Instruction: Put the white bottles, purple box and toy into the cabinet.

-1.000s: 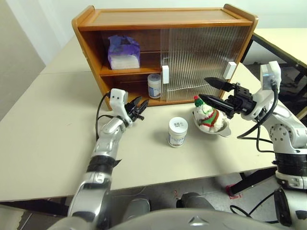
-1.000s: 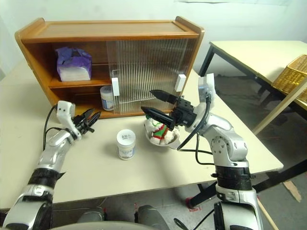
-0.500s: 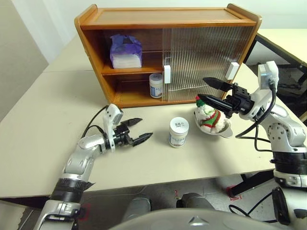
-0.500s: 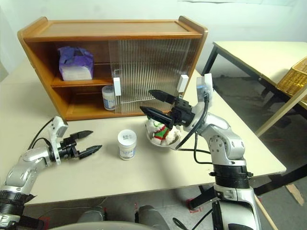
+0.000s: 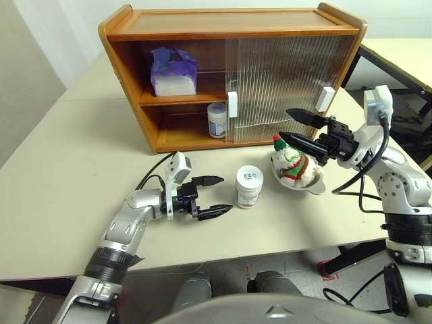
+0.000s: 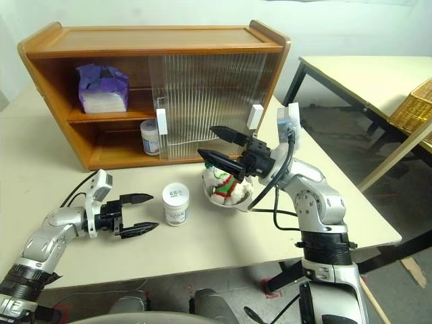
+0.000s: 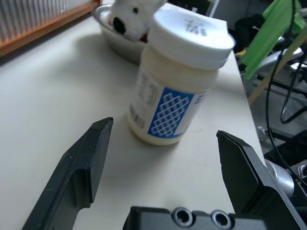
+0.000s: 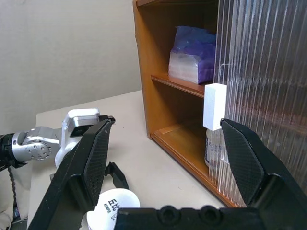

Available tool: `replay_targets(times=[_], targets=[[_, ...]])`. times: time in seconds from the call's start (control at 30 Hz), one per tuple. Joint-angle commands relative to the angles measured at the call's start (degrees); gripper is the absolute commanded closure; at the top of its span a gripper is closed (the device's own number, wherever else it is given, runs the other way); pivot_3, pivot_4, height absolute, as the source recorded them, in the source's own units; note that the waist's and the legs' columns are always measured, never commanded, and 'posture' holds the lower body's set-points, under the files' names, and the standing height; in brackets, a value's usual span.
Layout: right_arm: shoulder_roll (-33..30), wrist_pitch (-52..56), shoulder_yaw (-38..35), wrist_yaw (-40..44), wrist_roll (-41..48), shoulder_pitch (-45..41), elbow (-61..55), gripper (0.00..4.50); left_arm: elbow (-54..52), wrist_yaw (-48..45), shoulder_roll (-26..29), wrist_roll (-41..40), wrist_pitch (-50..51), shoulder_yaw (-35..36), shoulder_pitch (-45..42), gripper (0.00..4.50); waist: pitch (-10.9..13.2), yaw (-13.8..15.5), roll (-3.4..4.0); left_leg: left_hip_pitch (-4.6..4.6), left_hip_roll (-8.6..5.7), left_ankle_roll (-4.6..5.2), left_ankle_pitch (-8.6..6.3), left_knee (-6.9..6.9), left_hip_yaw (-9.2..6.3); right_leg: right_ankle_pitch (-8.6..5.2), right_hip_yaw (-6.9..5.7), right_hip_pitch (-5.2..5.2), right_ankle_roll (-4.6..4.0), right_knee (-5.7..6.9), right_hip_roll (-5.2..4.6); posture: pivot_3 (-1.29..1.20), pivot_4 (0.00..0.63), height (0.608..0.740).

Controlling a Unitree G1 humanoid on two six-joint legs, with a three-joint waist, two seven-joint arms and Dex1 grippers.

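Bench (image 5: 61,202) surface lies bare and wide on the robot's left side, and a strip of it is left free between the cabinet (image 5: 229,27) and the near edge, where the loose things are gathered. The cabinet is set well back, its left half uncovered and its right half closed off by the ribbed sliding doors (image 5: 283,81). The purple box (image 5: 173,71) is seen on the upper shelf in the uncovered half; one white bottle (image 5: 217,121) is seen on the lower shelf, beside the white handle (image 5: 232,104) at the door's edge. The other white bottle (image 5: 248,187) is stood upright on the bench in front of the cabinet, with the toy (image 5: 291,162) just to its right, sat in a shallow metal bowl (image 5: 317,183). The left hand (image 5: 214,195) is held low over the bench, pointed toward that bottle, its fingers spread wide and nothing held — the bottle is near the fingertips but apart from them, framed between them in the left wrist view. The right hand (image 5: 291,127) is raised above the toy and bowl, fingers also spread wide, empty, touching neither. A second table (image 6: 358,74) is seen beyond the bench's right edge, with a gap of floor between.
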Motion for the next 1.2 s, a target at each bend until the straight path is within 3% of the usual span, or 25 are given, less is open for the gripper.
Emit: replay_targets(times=[0.03,0.73,0.93,1.2], targets=[[-0.38,0.30,-0.33,-0.19,0.31,-0.36,-0.80,0.00,2.47,-0.06,-1.38,1.99,-2.32,-1.95,-2.27,0.04,-0.01,0.03,0.02,0.02,0.00,0.04,0.03,0.00,-0.03,0.02,0.00,0.03,0.03,0.00,-0.05,-0.08,0.000,0.740],[-0.85,0.56,-1.25,-1.49,0.82,1.44,-2.90,0.00,16.86,-0.79,-7.68,6.97,-9.48,-5.29,-9.43,0.04,-0.03,-1.06,0.06,0.03,-0.03,0.22,0.13,0.04,0.01,0.13,0.06,0.12,0.39,-0.02,-0.14,-0.12,0.000,0.740],[-0.78,0.32,-1.09,-1.27,0.67,1.09,-2.30,0.00,16.48,-0.99,-7.14,6.72,-9.42,-4.60,-8.65,1.44,-0.03,-1.17,0.06,0.05,-0.06,0.30,0.18,0.04,0.07,0.15,0.05,0.15,0.43,-0.02,-0.14,-0.11,0.000,0.740],[-0.36,0.11,-0.45,-0.81,0.38,0.21,-1.49,0.00,15.51,1.40,-6.64,5.48,-8.87,-1.94,-7.87,1.44,-0.03,-1.16,0.06,0.06,-0.06,0.31,0.19,0.03,0.10,0.15,0.04,0.15,0.43,-0.02,-0.14,-0.10,0.000,0.740]])
